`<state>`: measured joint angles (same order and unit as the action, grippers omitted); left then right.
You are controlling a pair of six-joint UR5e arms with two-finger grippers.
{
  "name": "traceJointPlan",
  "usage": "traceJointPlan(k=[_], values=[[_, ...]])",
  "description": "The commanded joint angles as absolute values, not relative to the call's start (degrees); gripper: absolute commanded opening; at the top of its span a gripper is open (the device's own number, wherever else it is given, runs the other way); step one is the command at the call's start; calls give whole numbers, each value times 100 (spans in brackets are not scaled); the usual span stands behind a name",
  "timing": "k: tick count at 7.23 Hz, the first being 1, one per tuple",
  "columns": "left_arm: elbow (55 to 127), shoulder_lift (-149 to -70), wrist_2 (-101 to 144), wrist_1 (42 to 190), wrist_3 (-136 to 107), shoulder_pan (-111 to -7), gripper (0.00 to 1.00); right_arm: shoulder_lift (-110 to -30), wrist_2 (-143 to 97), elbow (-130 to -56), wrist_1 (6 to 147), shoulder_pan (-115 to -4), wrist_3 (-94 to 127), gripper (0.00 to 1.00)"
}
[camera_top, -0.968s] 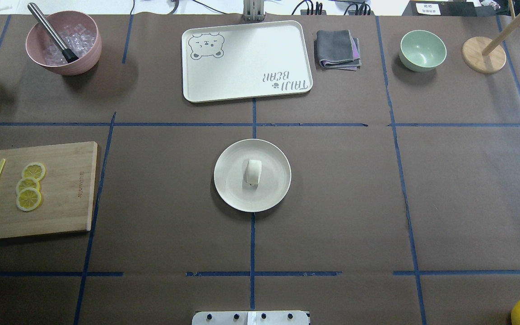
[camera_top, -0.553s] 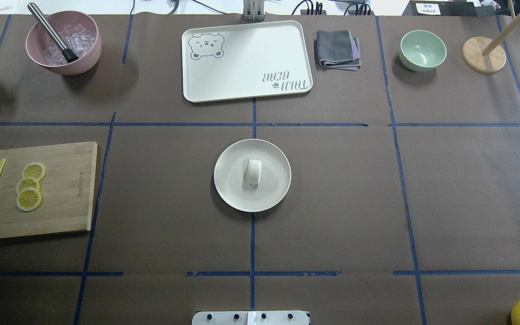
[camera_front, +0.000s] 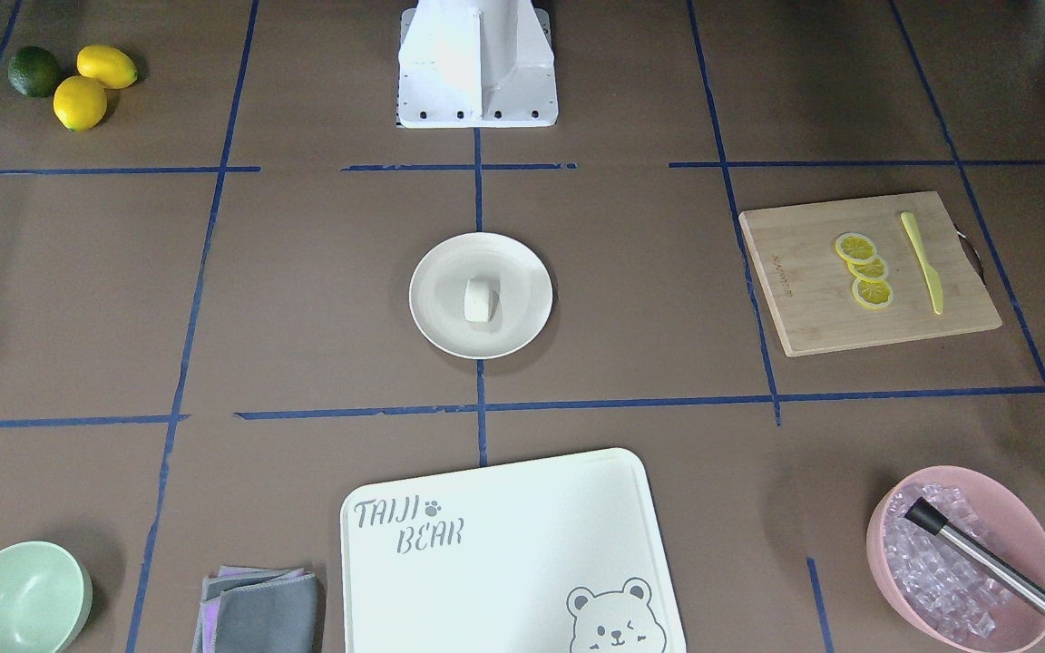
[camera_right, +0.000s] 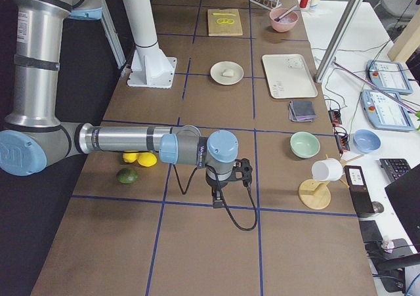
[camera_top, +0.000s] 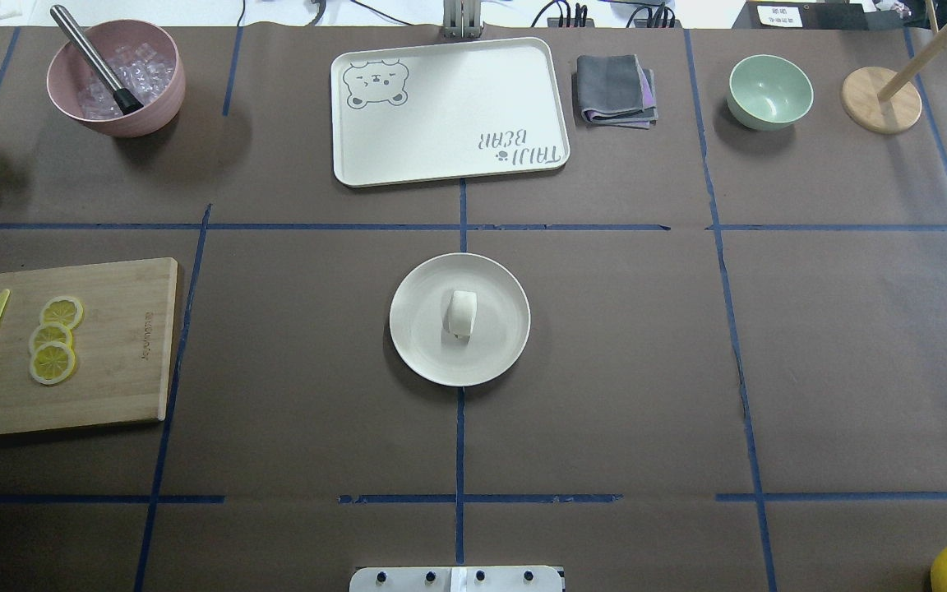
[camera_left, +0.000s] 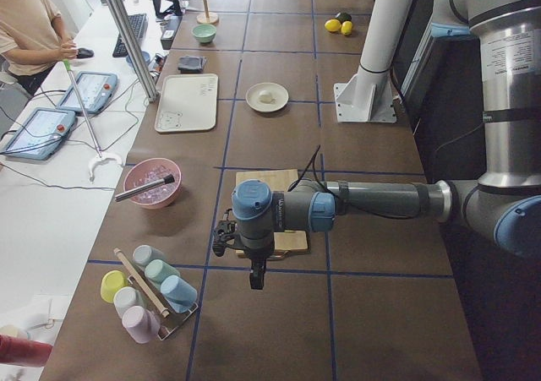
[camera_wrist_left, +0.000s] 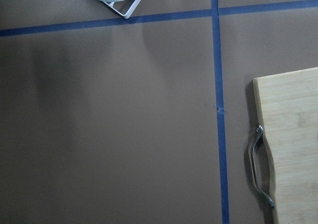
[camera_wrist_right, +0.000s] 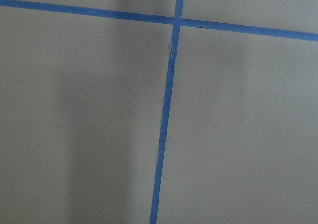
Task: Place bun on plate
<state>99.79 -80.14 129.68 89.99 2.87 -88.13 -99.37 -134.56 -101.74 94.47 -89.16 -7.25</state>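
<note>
Well, my left pincer (camera_left: pixel 256 281) hangs point-down over the table (camera_top: pixel 646 370), just off the handle end of the cutting board (camera_wrist_left: pixel 290 134) and near the cup rack (camera_left: pixel 148 288). It shows only in the side view, so I cannot tell how far its jaws are parted. I see nothing in its grasp, and its wrist camera looks at bare brown paper and the board's metal handle. My right pincer (camera_right: pixel 216 202) hangs the same way at the opposite end, close to the lemons (camera_right: pixel 141 158) and the lime (camera_right: pixel 126 175). I cannot tell its opening either, and its camera shows only paper and blue tape.

Moving outward to the middle of the table, the bun (camera_top: pixel 462 313) lies on the plate (camera_top: pixel 412 349), about at its centre and well inside the rim, with nothing touching it. Both arms are well apart from it.

I judge the placing done, so doing this step well means leaving it undisturbed. If I park the arms, I would lift each pincer straight up first, then swing it back along its own end of the table, never across the middle. On the left I would watch the board handle and the rack; on the right, the fruit. The bun is rounded and could roll if the plate is jolted.
</note>
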Motion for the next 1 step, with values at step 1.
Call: traceJointPlan(k=[1], values=[[10011,-7989,12964,9000,290,-8815,100,-9853,-13465,-10195,9448,-8903,-721,100]])
